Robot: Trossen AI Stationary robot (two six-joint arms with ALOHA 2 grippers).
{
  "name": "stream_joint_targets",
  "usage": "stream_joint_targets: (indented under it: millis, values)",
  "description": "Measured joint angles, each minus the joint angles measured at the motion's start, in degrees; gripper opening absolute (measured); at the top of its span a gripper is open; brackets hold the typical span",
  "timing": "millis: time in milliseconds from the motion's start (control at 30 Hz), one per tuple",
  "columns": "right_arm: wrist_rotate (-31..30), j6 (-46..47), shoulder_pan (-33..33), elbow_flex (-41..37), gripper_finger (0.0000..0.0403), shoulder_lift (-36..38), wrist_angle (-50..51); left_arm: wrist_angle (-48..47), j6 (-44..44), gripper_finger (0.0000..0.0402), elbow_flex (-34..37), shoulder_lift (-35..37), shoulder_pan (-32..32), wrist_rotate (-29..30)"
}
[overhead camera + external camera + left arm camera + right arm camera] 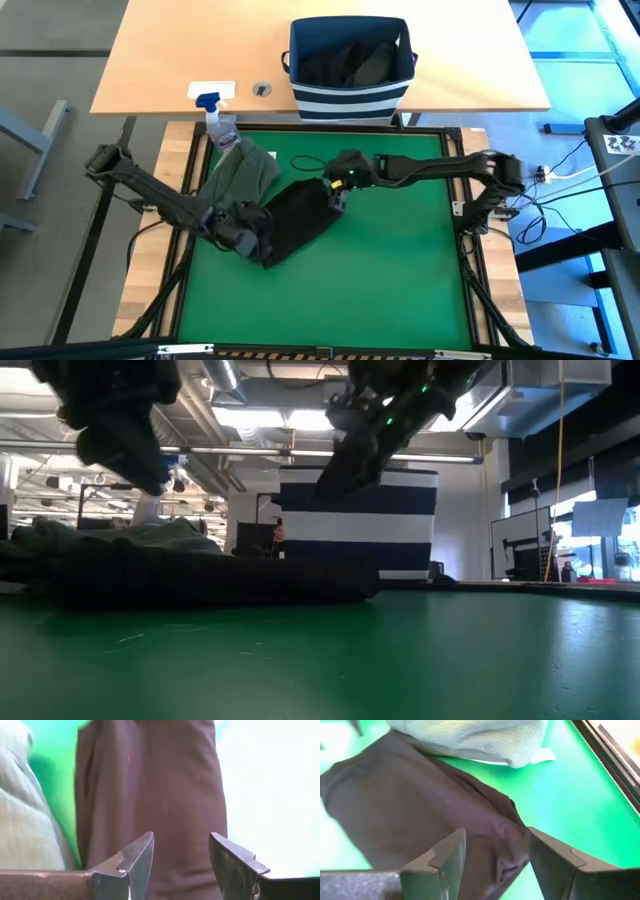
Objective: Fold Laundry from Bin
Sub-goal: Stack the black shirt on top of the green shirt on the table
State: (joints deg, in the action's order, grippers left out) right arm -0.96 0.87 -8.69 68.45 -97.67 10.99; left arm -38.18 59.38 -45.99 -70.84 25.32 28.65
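Note:
A black garment (300, 220) lies folded into a long strip, slanting across the left half of the green mat (400, 270). An olive green garment (240, 175) lies bunched beside it, toward the far left. My left gripper (180, 837) hovers open over the strip's near end (262, 250). My right gripper (495, 832) hovers open over its far end (335, 195). In the low view both grippers (125, 445) (355, 455) stand well above the cloth (200, 580). The navy striped bin (350, 70) stands on the wooden table beyond the mat, with dark laundry (355, 62) inside.
A clear spray bottle with a blue nozzle (218, 118) stands at the mat's far left corner. A black cable loop (305, 162) hangs from my right arm above the mat. A small white tag (542, 755) shows beside the olive garment. Bare mat stretches right and near.

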Motion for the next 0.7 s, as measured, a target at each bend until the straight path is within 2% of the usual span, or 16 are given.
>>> stream_joint_targets:
  millis: [267, 400, 567, 700]
  values:
    - [3.56, -0.12, 0.01, 0.00, 0.0207, 1.86, 9.67, 1.61, -11.31, 0.0185, -0.62, -0.70, -9.74, -0.09]
    - [5.55, 0.52, 0.01, -2.17, 0.0207, 2.32, 13.06, 6.46, -19.61, 0.0185, 1.21, -2.29, -15.09, -4.42]
    - [6.02, 4.83, -0.02, -10.88, 0.0207, 7.55, 13.79, 9.64, -27.45, 0.0185, 4.31, -5.04, -19.55, -13.61]
    - [7.14, 10.57, 0.01, -21.43, 0.0207, 12.92, 7.94, 10.60, -31.24, 0.0185, 6.33, -7.28, -21.01, -13.85]
